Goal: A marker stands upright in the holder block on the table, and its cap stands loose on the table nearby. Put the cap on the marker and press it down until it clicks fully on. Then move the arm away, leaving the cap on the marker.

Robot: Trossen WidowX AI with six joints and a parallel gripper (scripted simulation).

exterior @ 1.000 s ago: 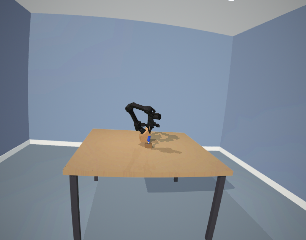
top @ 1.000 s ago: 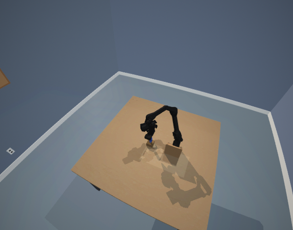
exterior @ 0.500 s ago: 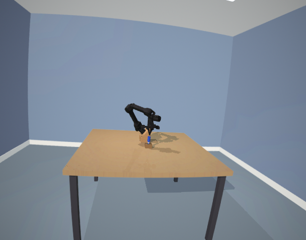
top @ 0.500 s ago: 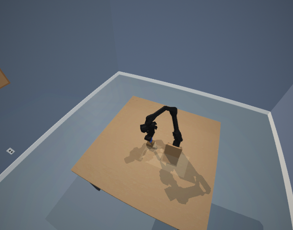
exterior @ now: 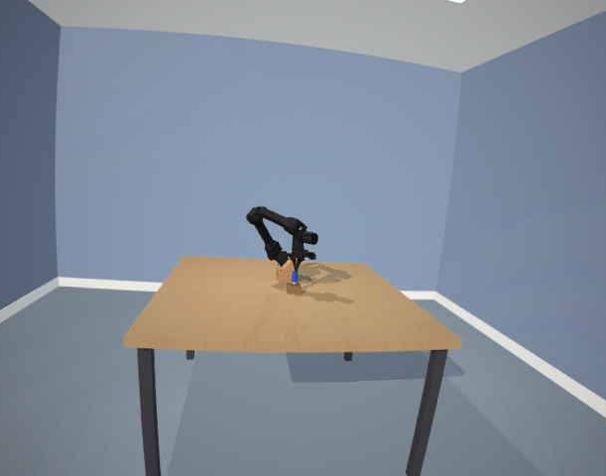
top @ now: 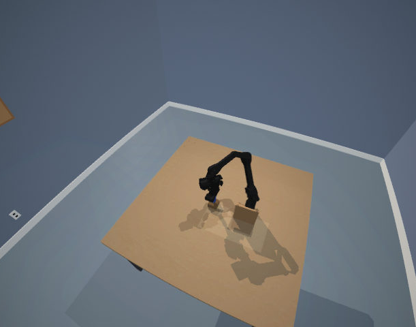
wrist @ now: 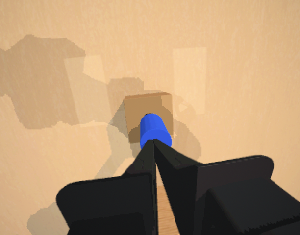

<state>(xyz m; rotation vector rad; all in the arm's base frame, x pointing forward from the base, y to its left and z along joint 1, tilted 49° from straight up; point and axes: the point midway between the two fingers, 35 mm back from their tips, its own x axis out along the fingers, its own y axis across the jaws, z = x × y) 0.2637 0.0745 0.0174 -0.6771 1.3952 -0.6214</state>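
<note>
While the table [exterior: 231, 312] bears the holder block [wrist: 140, 105], the gripper [wrist: 154, 143], clenched on nothing, sits with fingertips directly above the blue cap [wrist: 155, 129], which stands vertical on the marker, ready for pressing.

The table [exterior: 215, 312] has a light wood top with faint grain, matt, on dark smooth legs. The holder block [wrist: 140, 105] looks like darker wood, the cap [wrist: 155, 129] smooth blue plastic (slightly glossy). The gripper [wrist: 155, 147] is matt black.
</note>
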